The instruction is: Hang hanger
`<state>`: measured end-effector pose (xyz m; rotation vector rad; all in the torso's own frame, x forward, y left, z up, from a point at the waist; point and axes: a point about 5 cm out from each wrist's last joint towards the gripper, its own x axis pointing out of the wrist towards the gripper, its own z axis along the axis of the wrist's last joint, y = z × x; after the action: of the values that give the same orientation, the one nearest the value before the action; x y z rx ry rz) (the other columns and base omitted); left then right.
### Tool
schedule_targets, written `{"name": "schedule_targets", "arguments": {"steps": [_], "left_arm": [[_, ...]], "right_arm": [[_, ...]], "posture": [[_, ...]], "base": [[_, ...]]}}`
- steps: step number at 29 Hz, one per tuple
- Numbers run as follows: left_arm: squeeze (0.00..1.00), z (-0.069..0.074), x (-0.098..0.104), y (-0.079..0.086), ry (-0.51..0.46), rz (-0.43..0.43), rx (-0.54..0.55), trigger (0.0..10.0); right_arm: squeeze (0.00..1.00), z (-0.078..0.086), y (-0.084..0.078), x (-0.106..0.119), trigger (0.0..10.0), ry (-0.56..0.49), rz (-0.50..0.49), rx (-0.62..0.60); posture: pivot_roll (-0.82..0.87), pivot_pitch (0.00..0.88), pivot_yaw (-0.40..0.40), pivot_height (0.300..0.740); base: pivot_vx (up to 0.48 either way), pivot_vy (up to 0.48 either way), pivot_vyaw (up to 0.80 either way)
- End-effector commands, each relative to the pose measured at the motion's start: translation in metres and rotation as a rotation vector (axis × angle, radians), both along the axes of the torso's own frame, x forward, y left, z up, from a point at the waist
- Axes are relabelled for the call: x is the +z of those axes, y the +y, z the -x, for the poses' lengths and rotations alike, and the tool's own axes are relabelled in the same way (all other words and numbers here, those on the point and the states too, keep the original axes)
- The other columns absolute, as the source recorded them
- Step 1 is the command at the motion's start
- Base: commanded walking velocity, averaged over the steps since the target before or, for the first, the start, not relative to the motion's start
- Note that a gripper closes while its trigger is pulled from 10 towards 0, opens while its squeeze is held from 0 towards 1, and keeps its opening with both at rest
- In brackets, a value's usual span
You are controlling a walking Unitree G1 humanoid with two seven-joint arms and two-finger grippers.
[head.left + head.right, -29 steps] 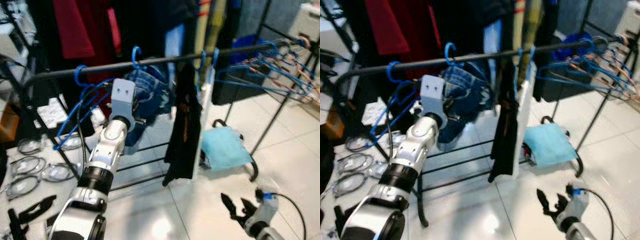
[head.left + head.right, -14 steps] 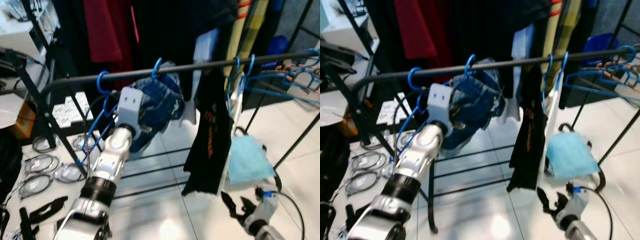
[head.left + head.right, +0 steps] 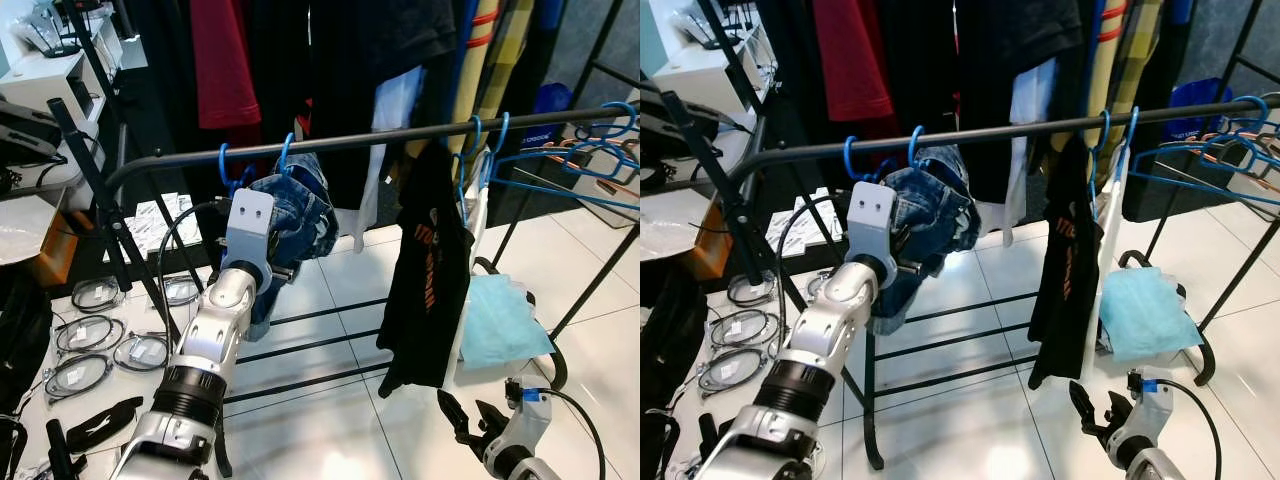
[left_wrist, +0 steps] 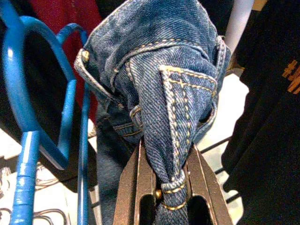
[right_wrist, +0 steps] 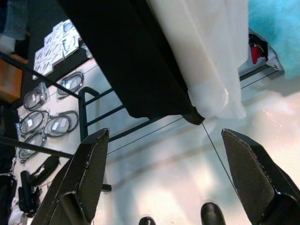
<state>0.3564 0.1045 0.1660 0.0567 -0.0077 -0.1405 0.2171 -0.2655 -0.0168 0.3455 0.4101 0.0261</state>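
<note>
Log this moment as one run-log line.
left gripper: shut on jeans | jeans hanger: hooked on rail | right gripper: open, idle, low above floor

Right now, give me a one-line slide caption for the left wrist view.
Left gripper clamps a fold of blue jeans beside two blue hanger hooks, black shirt alongside.

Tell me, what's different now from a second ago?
The hanger carrying the jeans has slid along the rail toward the empty hanger on the robot's left; their hooks now sit close together. The left pincer still grips the denim. The whole view shifted too, because the camera moved. The right pincer stays open, low near the floor.
</note>
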Motion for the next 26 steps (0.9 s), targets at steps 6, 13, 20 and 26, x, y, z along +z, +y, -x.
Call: {"name": "schedule_targets", "arguments": {"steps": [6, 13, 20, 26], "left_arm": [[1.0, 0.01, -0.005, 0.002, 0.04, 0.003, -0.051, 10.0], [1.0, 0.04, -0.003, 0.026, -0.13, -0.014, -0.222, 10.0], [1.0, 0.067, -0.024, 0.047, -0.073, -0.025, -0.251, 10.0], [1.0, 0.094, -0.068, 0.065, 0.078, 0.014, -0.231, 10.0]], "right_arm": [[0.0, 0.001, 0.003, -0.002, 10.0, 0.006, -0.004, 0.01], [0.0, 0.0, 0.003, -0.001, 10.0, -0.001, -0.005, 0.01], [0.0, 0.0, 0.002, -0.001, 10.0, 0.003, -0.01, 0.016], [0.0, -0.001, 0.001, -0.001, 10.0, 0.009, -0.013, 0.02]], "posture": [[-0.14, 0.109, 0.063, 0.74], [-0.13, 0.11, 0.06, 0.74], [-0.12, 0.109, 0.053, 0.74], [-0.11, 0.108, 0.048, 0.74]], "base": [[0.0, 0.0, 0.0], [0.0, 0.0, 0.0], [0.0, 0.0, 0.0], [0.0, 0.0, 0.0]]}}
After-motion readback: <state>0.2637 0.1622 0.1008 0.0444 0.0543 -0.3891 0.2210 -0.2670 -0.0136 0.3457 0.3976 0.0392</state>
